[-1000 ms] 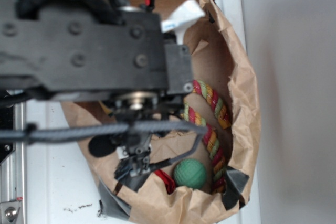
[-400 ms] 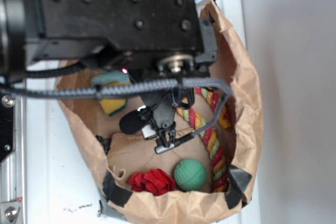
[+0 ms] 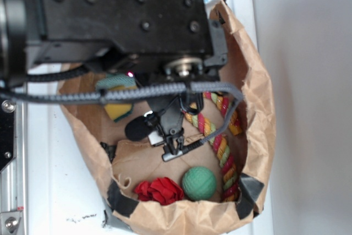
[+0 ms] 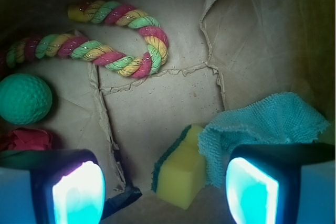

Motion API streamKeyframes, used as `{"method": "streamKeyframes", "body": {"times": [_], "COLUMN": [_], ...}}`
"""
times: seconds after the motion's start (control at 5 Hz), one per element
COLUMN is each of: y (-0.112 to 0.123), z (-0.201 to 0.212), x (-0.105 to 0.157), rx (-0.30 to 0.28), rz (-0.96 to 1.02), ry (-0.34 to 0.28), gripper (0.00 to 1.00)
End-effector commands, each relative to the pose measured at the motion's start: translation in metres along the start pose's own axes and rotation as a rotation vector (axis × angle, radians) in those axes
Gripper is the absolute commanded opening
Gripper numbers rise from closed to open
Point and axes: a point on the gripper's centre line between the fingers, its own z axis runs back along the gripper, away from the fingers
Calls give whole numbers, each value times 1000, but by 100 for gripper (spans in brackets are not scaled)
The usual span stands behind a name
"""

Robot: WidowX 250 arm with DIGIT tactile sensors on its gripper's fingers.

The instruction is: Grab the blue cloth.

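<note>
Claw (image 4: 165,195): the two fingers stand wide apart at the lower edge of the wrist view, glowing pale blue on their inner pads (image 4: 79,192), with nothing held between them. In the exterior view the black arm body covers the upper half of the bag and the claw itself cannot be made out clearly.

Light teal-blue terry cloth (image 4: 262,127): lies crumpled on the floor of the brown paper bag (image 4: 157,103), just above the right-hand finger as the wrist view shows it. Its lower edge passes behind that finger; whether the two touch cannot be told. The cloth drapes against the yellow sponge with a dark green edge (image 4: 181,174), which sits tilted in the gap between the fingers, nearer the right one.

Other contents: a twisted rope of pink, green and yellow strands (image 4: 110,51) curves across the far part of the bag floor. A dark green dimpled ball (image 4: 23,98) rests at the left, with a small crumpled red fabric bundle (image 4: 26,139) just below it.

Exterior view: the bag stands on a white worktop (image 3: 66,191), dark tape at its lower corners. The cloth is partly hidden there by the arm
</note>
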Motion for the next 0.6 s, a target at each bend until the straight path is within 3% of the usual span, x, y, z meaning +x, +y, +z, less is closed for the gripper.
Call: {"method": "streamKeyframes", "body": {"times": [0.0,0.4], "y": [65,64], "z": [5,12], "x": [-7,8], "rx": [10,71], "rz": [508,894], "ry": [-56,-57], "gripper": [100,100]}}
